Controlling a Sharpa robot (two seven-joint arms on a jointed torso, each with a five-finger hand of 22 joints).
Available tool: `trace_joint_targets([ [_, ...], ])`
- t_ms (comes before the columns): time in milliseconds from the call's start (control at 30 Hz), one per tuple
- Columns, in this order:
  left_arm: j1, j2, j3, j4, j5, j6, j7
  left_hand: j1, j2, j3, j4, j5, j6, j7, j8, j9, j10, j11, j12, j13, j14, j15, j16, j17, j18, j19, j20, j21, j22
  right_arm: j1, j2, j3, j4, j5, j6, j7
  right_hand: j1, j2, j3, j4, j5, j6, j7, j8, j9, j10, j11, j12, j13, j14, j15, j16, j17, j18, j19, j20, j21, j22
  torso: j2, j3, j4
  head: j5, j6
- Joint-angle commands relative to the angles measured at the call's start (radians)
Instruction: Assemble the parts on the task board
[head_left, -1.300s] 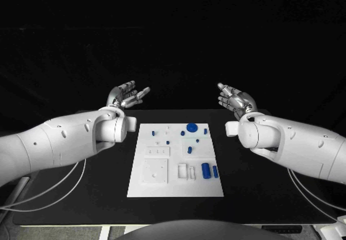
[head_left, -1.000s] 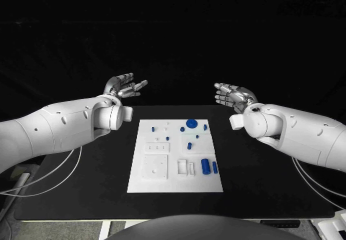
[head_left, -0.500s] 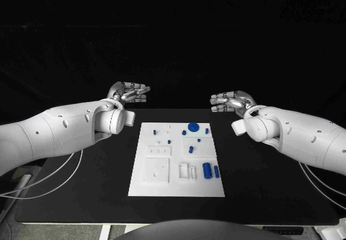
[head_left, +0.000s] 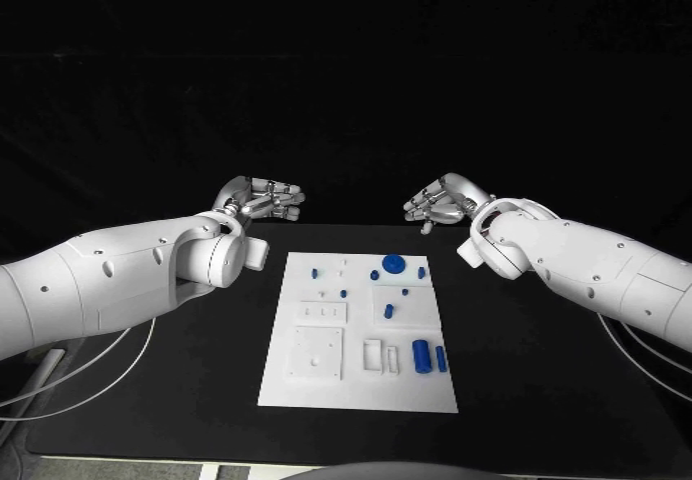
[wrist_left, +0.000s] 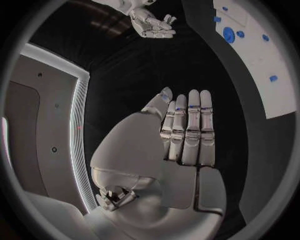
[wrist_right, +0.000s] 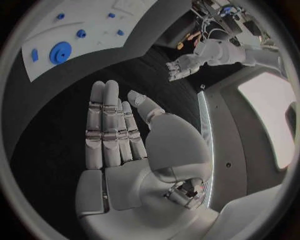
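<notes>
The white task board (head_left: 353, 385) lies in the middle of the black table. Small blue parts sit on it: a round disc (head_left: 391, 264) near its far end and a cylinder (head_left: 421, 355) lying at its right side. My left hand (head_left: 264, 199) hovers beyond the board's far left corner and holds nothing. My right hand (head_left: 437, 205) hovers beyond the far right corner, also with nothing in it. In the left wrist view the left hand (wrist_left: 181, 135) has its fingers straight and side by side, with the board (wrist_left: 275, 75) off to one side. The right hand (wrist_right: 119, 130) looks the same, with the disc (wrist_right: 60, 52) ahead of it.
Bare black table (head_left: 173, 370) surrounds the board on both sides. Several small white blocks (head_left: 374, 352) stand on the board beside the cylinder. Grey cables (head_left: 87, 385) hang under the left arm near the table's left edge.
The right hand has turned partway and the left hardly at all, both from a pose with spread fingers, and they have moved closer together over the table's far edge. The parts on the board have not moved.
</notes>
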Motion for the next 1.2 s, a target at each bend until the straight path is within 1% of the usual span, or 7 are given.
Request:
trace_joint_targets([
  [33, 0.011, -0.014, 0.002, 0.035, -0.033, 0.032, 0.005, -0.016, 0.022, -0.003, -0.031, 0.004, 0.002, 0.002, -0.003, 0.0, 0.002, 0.001, 0.0, 0.001, -0.004, 0.0, 0.018, 0.001, -0.006, -0.078, 0.004, 0.097, 0.092, 0.008, 0.014, 0.001, -0.012, -0.311, 0.002, -0.018, -0.005, -0.024, 0.021, -0.003, -0.005, 0.001, -0.002, -0.006, -0.002, -0.004, -0.005, 0.001, 0.0, 0.043, -0.008, 0.155, 0.102, 0.02, 0.037, -0.01, 0.081, 0.059, 0.03, -0.0033, 0.0259, -0.009, 0.02],
  [100, 0.014, -0.022, 0.003, 0.053, -0.039, 0.038, 0.006, -0.016, 0.018, -0.003, -0.037, 0.005, 0.0, 0.003, -0.005, -0.001, -0.002, 0.003, -0.003, 0.001, 0.001, -0.002, 0.022, 0.002, -0.004, -0.078, 0.003, 0.104, 0.099, 0.01, 0.021, 0.001, -0.016, -0.375, 0.003, -0.029, -0.017, -0.034, 0.046, -0.001, -0.007, -0.006, 0.0, -0.005, -0.002, -0.013, -0.004, 0.008, 0.002, 0.033, -0.006, 0.288, 0.184, 0.029, 0.05, -0.013, 0.153, 0.116, 0.036, -0.0041, 0.0333, -0.015, 0.026],
  [200, 0.019, -0.035, 0.004, 0.082, -0.051, 0.05, 0.006, -0.019, 0.014, -0.004, -0.043, 0.002, -0.003, 0.004, -0.005, -0.001, -0.009, 0.005, -0.003, 0.001, 0.012, -0.007, 0.032, 0.005, -0.002, -0.073, 0.0, 0.117, 0.108, 0.013, 0.031, 0.002, -0.018, -0.469, 0.006, -0.047, -0.024, -0.042, 0.065, 0.002, -0.013, -0.01, 0.0, -0.007, -0.002, -0.025, 0.001, 0.004, 0.0, 0.011, -0.002, 0.376, 0.239, 0.043, 0.034, -0.005, 0.206, 0.171, 0.048, -0.006, 0.0441, -0.02, 0.035],
  [533, 0.051, -0.07, 0.006, 0.168, -0.079, 0.064, 0.007, -0.045, 0.007, -0.008, -0.061, -0.003, -0.01, 0.004, -0.005, -0.001, -0.012, 0.006, -0.003, 0.001, 0.009, -0.008, 0.053, 0.01, -0.002, -0.075, 0.0, 0.125, 0.122, 0.018, 0.058, 0.001, -0.019, -0.702, 0.031, -0.098, -0.034, -0.065, 0.022, 0.009, -0.009, -0.024, -0.003, -0.007, -0.002, -0.068, 0.01, 0.005, 0.001, -0.004, 0.008, 0.46, 0.255, 0.03, 0.051, -0.005, 0.271, 0.253, 0.094, -0.0109, 0.0744, -0.034, 0.064],
  [733, 0.069, -0.081, 0.008, 0.202, -0.083, 0.066, 0.005, -0.057, 0.006, -0.006, -0.067, -0.003, -0.016, 0.006, -0.005, -0.001, -0.016, 0.008, -0.003, 0.001, 0.004, -0.007, 0.058, 0.009, -0.002, -0.068, 0.001, 0.11, 0.114, 0.018, 0.068, -0.005, -0.021, -0.769, 0.048, -0.117, -0.018, -0.053, -0.031, 0.007, -0.016, -0.029, -0.001, -0.007, -0.002, -0.079, 0.014, 0.004, 0.001, -0.014, 0.012, 0.497, 0.228, 0.038, 0.06, 0.0, 0.282, 0.3, 0.114, -0.0113, 0.0829, -0.039, 0.074],
  [967, 0.085, -0.088, 0.009, 0.226, -0.089, 0.067, 0.003, -0.063, 0.004, -0.006, -0.068, -0.007, -0.022, 0.006, -0.005, -0.001, -0.021, 0.009, -0.003, 0.001, -0.001, -0.005, 0.058, 0.007, -0.003, -0.064, 0.003, 0.098, 0.107, 0.014, 0.073, -0.011, -0.024, -0.805, 0.068, -0.135, -0.009, -0.054, -0.059, 0.01, -0.023, -0.043, 0.001, -0.007, -0.002, -0.099, 0.018, 0.004, 0.001, -0.018, 0.016, 0.516, 0.207, 0.043, 0.064, 0.005, 0.269, 0.325, 0.131, -0.0104, 0.0865, -0.052, 0.077],
  [1200, 0.095, -0.093, 0.01, 0.236, -0.094, 0.066, 0.0, -0.067, 0.001, -0.005, -0.066, -0.01, -0.023, 0.008, -0.004, -0.001, -0.026, 0.012, -0.003, 0.001, -0.004, -0.002, 0.057, 0.005, -0.002, -0.055, 0.006, 0.079, 0.096, 0.006, 0.072, -0.018, -0.026, -0.818, 0.085, -0.145, 0.015, -0.053, -0.103, 0.022, -0.024, -0.055, 0.005, -0.008, -0.002, -0.124, 0.024, 0.004, 0.0, -0.024, 0.02, 0.531, 0.186, 0.048, 0.072, 0.01, 0.241, 0.355, 0.143, -0.0065, 0.0874, -0.056, 0.08],
])
